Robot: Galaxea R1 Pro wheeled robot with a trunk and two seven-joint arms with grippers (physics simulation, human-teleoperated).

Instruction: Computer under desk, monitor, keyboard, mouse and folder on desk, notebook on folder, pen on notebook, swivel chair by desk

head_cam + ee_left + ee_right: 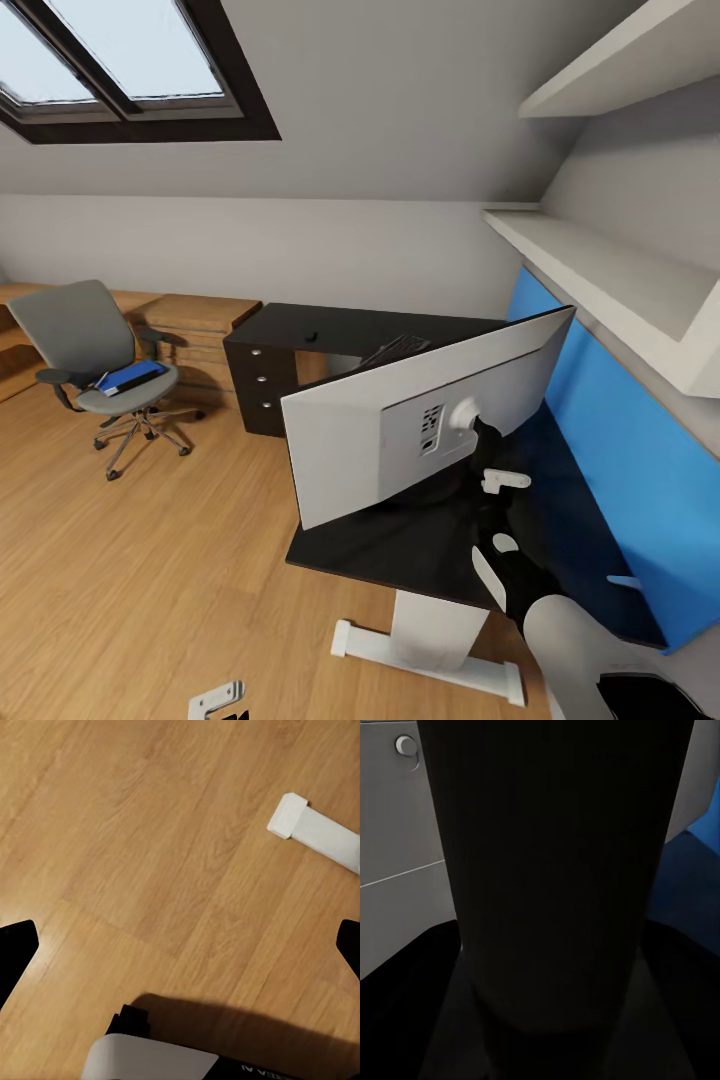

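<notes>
The monitor stands on the black desk with its white back toward me. My right gripper reaches in behind it and is shut on the monitor's slim black stand, which looms very close in the right wrist view. Past the screen's top edge, the dark keyboard lies on the desk, and a small black object sits to its left. At the left stands the grey swivel chair, with the blue folder on its seat. My left gripper hangs open over the wooden floor.
The desk's black drawer unit stands at its far end and its white leg and foot near me. A blue wall panel and white shelves bound the desk's right side. Low wooden cabinets line the back wall.
</notes>
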